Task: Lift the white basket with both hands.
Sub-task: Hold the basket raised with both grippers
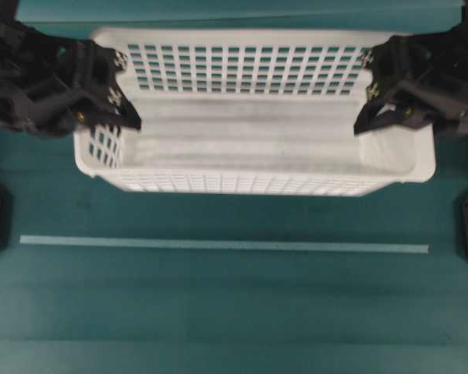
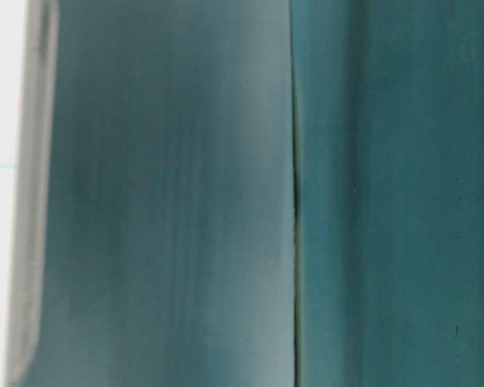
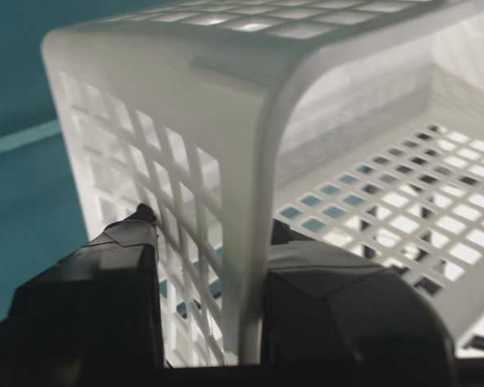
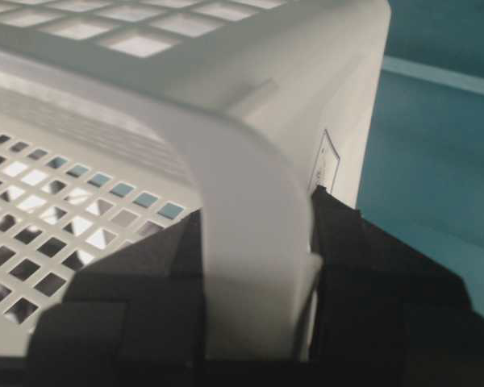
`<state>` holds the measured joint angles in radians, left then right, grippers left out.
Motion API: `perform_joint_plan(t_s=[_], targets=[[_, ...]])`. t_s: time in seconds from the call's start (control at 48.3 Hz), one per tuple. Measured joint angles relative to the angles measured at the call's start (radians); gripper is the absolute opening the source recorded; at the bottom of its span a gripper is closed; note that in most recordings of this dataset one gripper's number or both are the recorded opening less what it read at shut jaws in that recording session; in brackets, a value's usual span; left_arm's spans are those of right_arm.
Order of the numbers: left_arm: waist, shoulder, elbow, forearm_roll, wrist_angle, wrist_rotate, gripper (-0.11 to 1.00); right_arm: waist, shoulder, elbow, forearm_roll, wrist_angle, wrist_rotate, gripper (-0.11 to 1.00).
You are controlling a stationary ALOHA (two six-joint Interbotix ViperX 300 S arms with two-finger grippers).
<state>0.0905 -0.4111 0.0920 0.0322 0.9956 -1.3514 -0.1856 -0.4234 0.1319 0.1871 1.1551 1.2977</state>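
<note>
Left gripper (image 1: 123, 117) and right gripper (image 1: 372, 118) reach inward from opposite sides, wrists roughly level. Each pair of fingers (image 3: 121, 282) straddles an end wall of the white basket (image 1: 242, 183), clamped.

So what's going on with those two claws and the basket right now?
Left gripper shut on the white basket's left end wall. Right gripper shut on its right end wall. Basket empty. Nothing in the way.
</note>
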Motion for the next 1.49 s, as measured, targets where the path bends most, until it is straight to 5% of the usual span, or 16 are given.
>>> perform_joint_plan(t_s=[0.663, 0.952, 1.491], targets=[[-0.032, 0.002, -0.264, 0.000, 0.120, 0.020, 0.15, 0.017, 0.025, -0.209, 0.002, 0.058, 0.000, 0.22], [-0.041, 0.029, -0.301, -0.002, 0.135, 0.020, 0.15, 0.015, 0.086, -0.356, 0.002, 0.236, 0.000, 0.22], [-0.035, 0.034, -0.302, -0.005, 0.135, 0.020, 0.15, 0.015, 0.087, -0.364, -0.002, 0.258, 0.000, 0.22]])
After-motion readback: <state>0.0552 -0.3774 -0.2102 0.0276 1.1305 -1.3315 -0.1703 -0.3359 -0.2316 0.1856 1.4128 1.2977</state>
